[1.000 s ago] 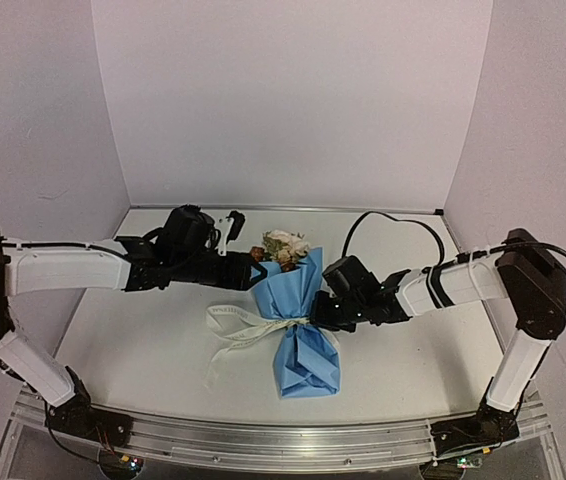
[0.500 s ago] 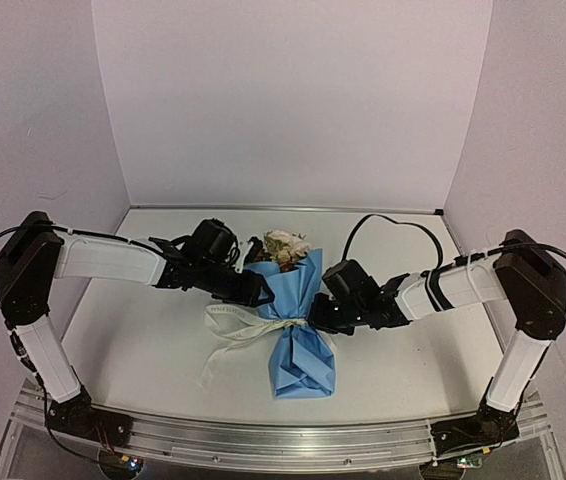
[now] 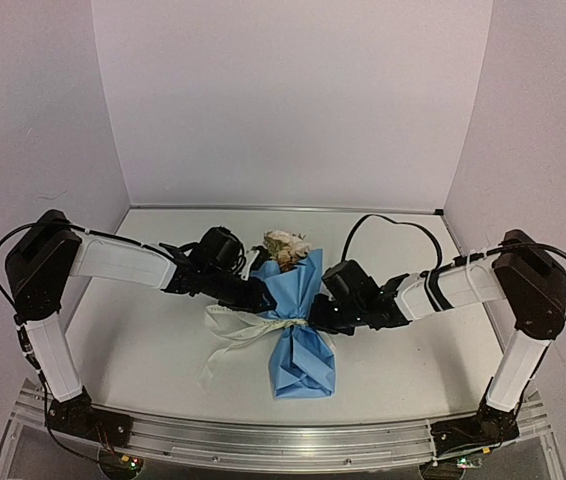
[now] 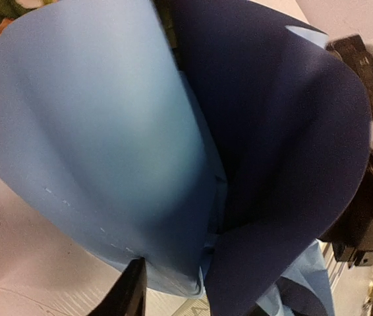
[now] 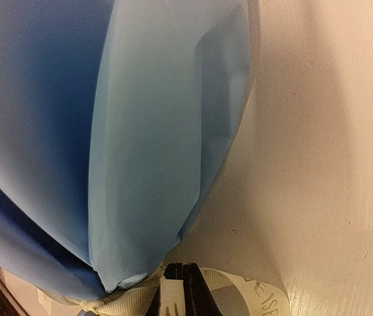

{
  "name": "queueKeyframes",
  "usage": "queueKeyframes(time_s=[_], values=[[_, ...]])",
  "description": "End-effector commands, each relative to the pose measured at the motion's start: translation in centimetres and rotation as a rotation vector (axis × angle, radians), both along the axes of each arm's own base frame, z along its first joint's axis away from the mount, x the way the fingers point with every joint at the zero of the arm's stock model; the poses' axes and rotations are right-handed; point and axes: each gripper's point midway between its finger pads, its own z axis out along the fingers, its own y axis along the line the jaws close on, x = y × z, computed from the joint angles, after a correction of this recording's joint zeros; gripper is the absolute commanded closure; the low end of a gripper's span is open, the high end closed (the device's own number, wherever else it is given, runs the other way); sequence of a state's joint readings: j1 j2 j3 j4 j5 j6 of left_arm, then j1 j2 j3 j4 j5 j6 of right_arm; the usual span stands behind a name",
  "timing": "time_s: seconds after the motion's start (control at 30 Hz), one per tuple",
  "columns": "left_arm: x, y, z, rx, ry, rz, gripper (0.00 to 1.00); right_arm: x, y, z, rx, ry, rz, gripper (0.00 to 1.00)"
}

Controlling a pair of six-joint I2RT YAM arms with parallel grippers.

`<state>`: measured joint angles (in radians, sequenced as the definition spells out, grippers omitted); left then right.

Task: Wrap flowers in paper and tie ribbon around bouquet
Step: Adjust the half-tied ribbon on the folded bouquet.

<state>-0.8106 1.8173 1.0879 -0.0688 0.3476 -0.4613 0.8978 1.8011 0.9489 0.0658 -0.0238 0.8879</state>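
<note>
Blue paper is what has changed least: the bouquet lies where it lay a second ago, at mid-table, blooms toward 12 o'clock and flared tail toward 6 o'clock. My left arm is what moved. A second ago its wrist was raised at 11 o'clock of the flowers with its shoulder link swung wide. Now the left gripper has come down against the upper cone at 9 o'clock. From the left wrist camera I see one dark finger at the paper's edge, and I cannot tell how wide the jaws stand or whether they grip anything. The right gripper has not shifted. It sits at 3 o'clock of the pinched waist, its tips fully closed and pinching the ribbon. The cone is light blue outside and darker blue inside its folds. Cream and rust blooms show at the wide end. The cream ribbon circles the waist, with tails trailing toward 8 o'clock.
</note>
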Motion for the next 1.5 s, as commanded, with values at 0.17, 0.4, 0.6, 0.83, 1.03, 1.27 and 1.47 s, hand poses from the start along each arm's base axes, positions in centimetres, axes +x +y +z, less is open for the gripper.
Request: queueKeyframes(time_s=[0.17, 0.4, 0.6, 0.83, 1.03, 1.27, 1.47], values=[[1.0, -1.3, 2.1, -0.044, -0.064, -0.012, 1.00, 0.9, -0.2, 0.8, -0.008, -0.040, -0.003, 1.00], [0.7, 0.2, 1.5, -0.016, -0.071, -0.033, 1.00, 1.7, -2.1, 1.6, -0.006, -0.056, -0.033, 1.00], [0.0, 1.2, 0.6, 0.003, -0.063, -0.062, 1.00, 2.2, -3.0, 2.0, 0.004, -0.054, -0.049, 1.00], [-0.6, 1.8, 0.4, 0.007, -0.069, -0.096, 1.00, 2.4, -4.3, 2.1, 0.004, -0.056, -0.065, 1.00], [-0.7, 2.2, 0.6, 0.005, -0.078, -0.115, 1.00, 2.4, -5.9, 2.1, -0.002, -0.065, -0.085, 1.00], [-0.4, 2.8, 0.7, 0.010, -0.088, -0.121, 1.00, 2.2, -7.7, 2.1, -0.014, -0.076, -0.102, 1.00], [-0.2, 3.0, 0.9, 0.012, -0.096, -0.124, 1.00, 2.0, -9.4, 1.9, -0.028, -0.082, -0.123, 1.00]])
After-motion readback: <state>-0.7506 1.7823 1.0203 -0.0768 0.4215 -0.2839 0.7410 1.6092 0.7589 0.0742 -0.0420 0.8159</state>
